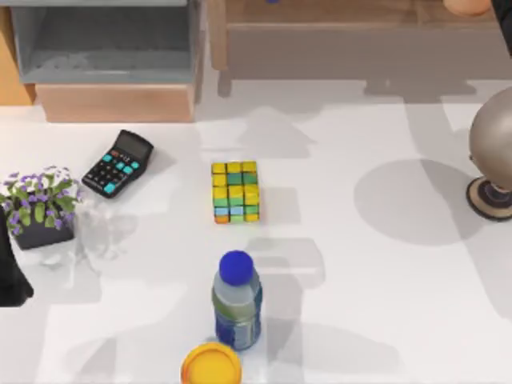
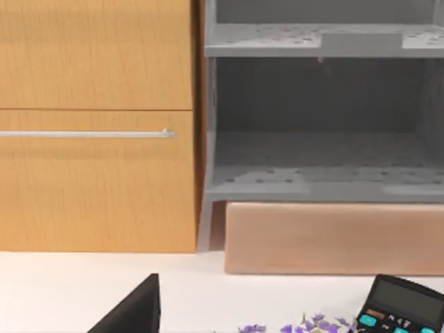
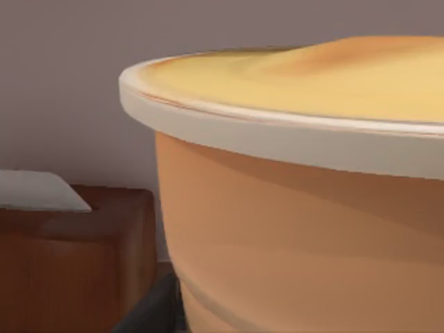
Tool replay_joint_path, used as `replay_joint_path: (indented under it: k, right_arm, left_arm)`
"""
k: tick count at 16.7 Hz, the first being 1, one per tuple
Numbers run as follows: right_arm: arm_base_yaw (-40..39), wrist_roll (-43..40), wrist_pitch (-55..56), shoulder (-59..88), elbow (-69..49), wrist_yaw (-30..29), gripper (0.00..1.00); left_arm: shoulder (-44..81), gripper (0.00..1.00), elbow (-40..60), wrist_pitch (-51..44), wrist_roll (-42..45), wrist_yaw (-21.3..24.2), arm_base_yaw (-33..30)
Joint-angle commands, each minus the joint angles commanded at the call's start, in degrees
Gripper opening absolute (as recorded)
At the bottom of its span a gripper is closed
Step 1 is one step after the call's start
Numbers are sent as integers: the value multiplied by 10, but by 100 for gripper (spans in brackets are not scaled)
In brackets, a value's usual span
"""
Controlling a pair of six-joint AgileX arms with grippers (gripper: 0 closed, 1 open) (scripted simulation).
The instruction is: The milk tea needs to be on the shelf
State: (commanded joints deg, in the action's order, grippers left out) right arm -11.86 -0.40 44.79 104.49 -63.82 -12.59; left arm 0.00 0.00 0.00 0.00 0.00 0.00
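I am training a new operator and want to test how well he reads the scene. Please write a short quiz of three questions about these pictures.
1. True or false: the blue-capped bottle stands nearer to the yellow disc than to the calculator.
2. Which thing is closest to the flower pot? A) the calculator B) the colour cube C) the blue-capped bottle
3. Fill in: the milk tea is seen very close in the ___ wrist view.

Key: 1 true; 2 A; 3 right.
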Motion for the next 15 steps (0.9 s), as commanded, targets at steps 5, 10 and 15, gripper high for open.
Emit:
replay_joint_path:
  k: [5, 10, 15]
  right_arm:
    - [8, 0, 13, 50, -48, 6, 0]
    - [15, -1, 21, 103, -87, 12, 0]
    - [15, -1, 21, 104, -87, 12, 8]
  left_arm:
    - [0, 100, 0, 0, 0, 0, 0]
    - [0, 100, 0, 0, 0, 0, 0]
    - [0, 100, 0, 0, 0, 0, 0]
